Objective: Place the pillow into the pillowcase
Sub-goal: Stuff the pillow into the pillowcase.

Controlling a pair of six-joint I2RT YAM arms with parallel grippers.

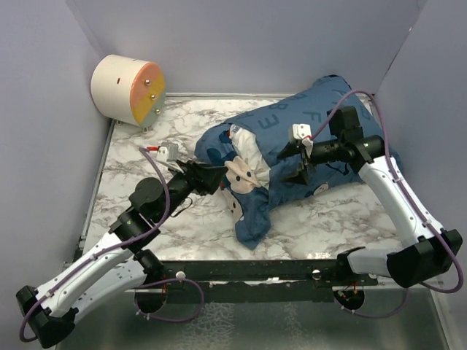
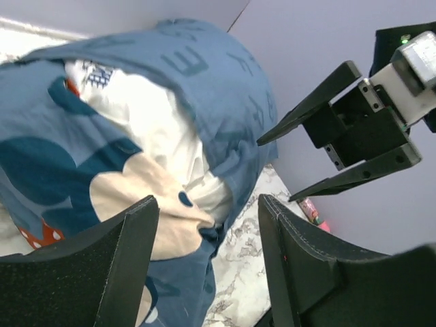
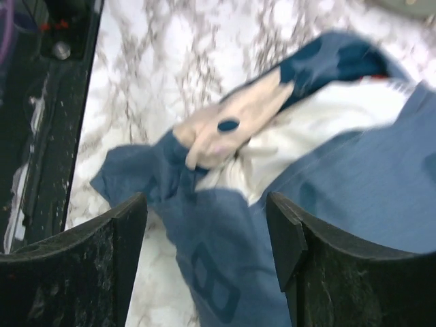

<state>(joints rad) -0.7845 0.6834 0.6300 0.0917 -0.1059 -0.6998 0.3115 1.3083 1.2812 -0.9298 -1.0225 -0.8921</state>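
The blue pillowcase [image 1: 321,124] lies bunched on the marble table toward the back right, its mouth facing left. The white pillow [image 1: 250,151] shows inside that mouth, mostly covered. My left gripper [image 1: 217,177] is open just left of the mouth, nothing between its fingers. In the left wrist view the gripper [image 2: 208,204] frames the pillowcase [image 2: 218,88] and the pillow [image 2: 153,119]. My right gripper [image 1: 299,162] hangs open over the case's front side and holds nothing; it also shows open in the left wrist view [image 2: 275,171]. The right wrist view looks down between its gripper [image 3: 206,201] at the pillowcase [image 3: 354,184] and pillow [image 3: 320,119].
A cream cylinder with an orange face [image 1: 128,89] lies in the back left corner. Grey walls close in the table on the left, back and right. A black rail [image 1: 255,271] runs along the near edge. Bare marble [image 1: 146,131] lies left of the case.
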